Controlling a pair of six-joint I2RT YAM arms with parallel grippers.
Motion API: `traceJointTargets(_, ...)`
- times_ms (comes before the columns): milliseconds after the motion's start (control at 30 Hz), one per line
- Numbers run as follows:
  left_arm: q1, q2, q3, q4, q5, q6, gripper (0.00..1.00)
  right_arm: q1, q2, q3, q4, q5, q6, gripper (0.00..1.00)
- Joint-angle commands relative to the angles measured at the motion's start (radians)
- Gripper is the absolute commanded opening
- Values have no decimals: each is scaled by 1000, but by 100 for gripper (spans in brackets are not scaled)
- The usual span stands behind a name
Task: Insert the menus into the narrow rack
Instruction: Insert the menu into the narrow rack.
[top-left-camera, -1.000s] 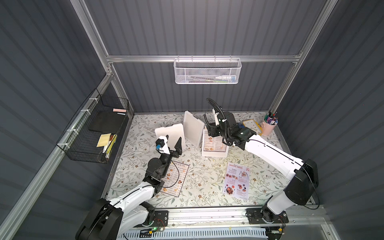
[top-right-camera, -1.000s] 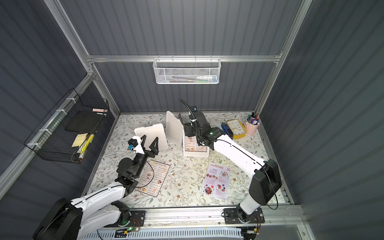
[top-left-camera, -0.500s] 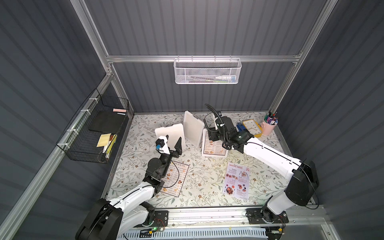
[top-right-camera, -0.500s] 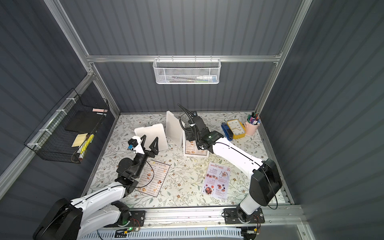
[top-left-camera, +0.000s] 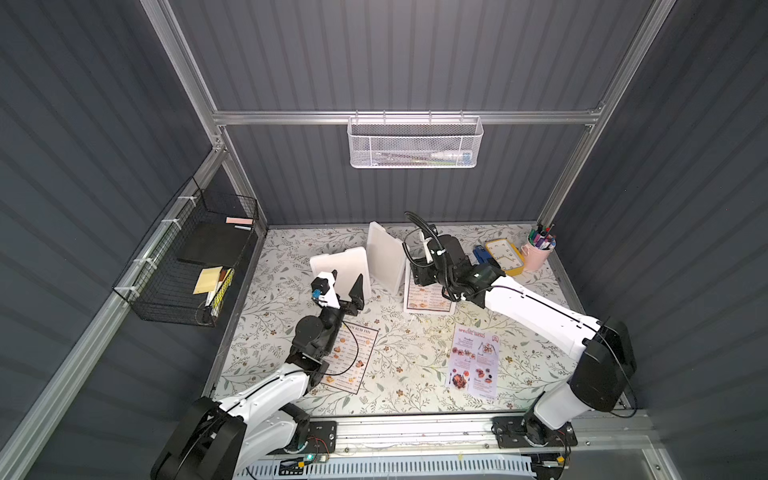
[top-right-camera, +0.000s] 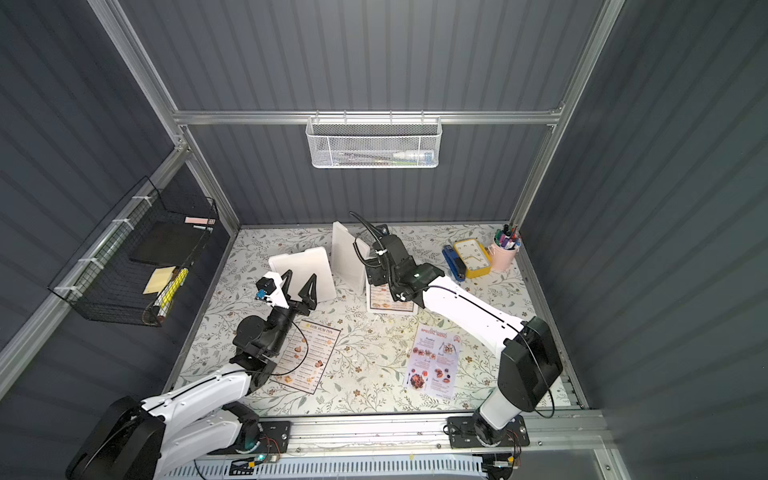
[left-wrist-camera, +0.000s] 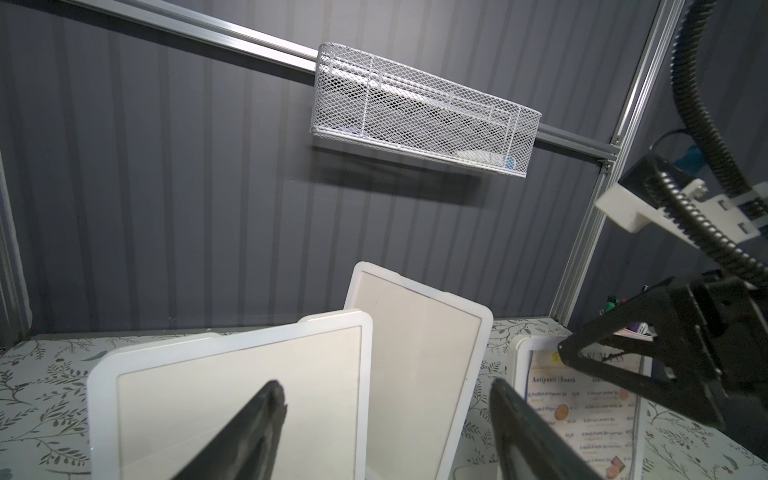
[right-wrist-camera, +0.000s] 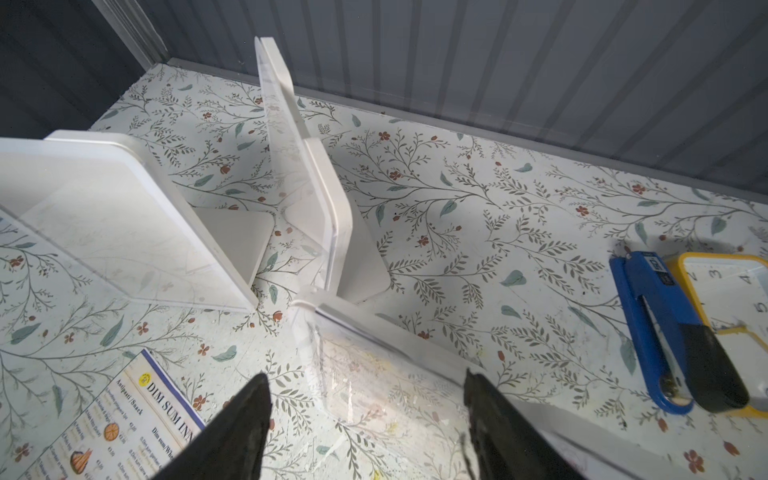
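One DIM SUM INN menu (top-left-camera: 353, 359) lies flat under my left arm. The lavender menu (top-left-camera: 473, 363) lies flat at front right. A second DIM SUM INN menu (top-left-camera: 428, 296) sits at a clear holder (right-wrist-camera: 374, 374); whether it is inside I cannot tell. My right gripper (right-wrist-camera: 365, 390) hangs open over that holder's top edge, one finger on each side. My left gripper (left-wrist-camera: 386, 395) is open, empty and raised before two blank white holders (left-wrist-camera: 232, 399). A narrow white mesh rack (top-left-camera: 415, 143) hangs on the back rail.
A black wire basket (top-left-camera: 187, 266) with notepads juts from the left wall. A yellow clock (top-left-camera: 505, 257), a blue stapler (right-wrist-camera: 665, 332) and a pink pen cup (top-left-camera: 538, 251) stand at the back right. The right arm's cable loops above the holders.
My right gripper has come down and a little forward over the holder with the menu, its jaws barely wider. The left arm has not moved.
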Motion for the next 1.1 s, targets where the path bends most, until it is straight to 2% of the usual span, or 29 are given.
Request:
traceJointTargets(0,8,-2,21,25,13,-6,79,10,14,16,-25,13,-12,75)
traceJointTargets(300,8,0,21,24,14,-6,79,11,4,88,-20,96,-12,77)
traceJointTargets(533,8,2,22,25,13,-7,79,8,139,235,-111,173,-3,76)
traceJointTargets(700,8,4,23,26,14,-6,79,8,192,232,-108,167,4,76)
traceJointTargets(800,8,7,24,27,14,-6,79,9,205,225,-107,153,3,72)
traceJointTargets(1067,8,7,26,25,13,-7,79,11,173,219,-105,93,2,69)
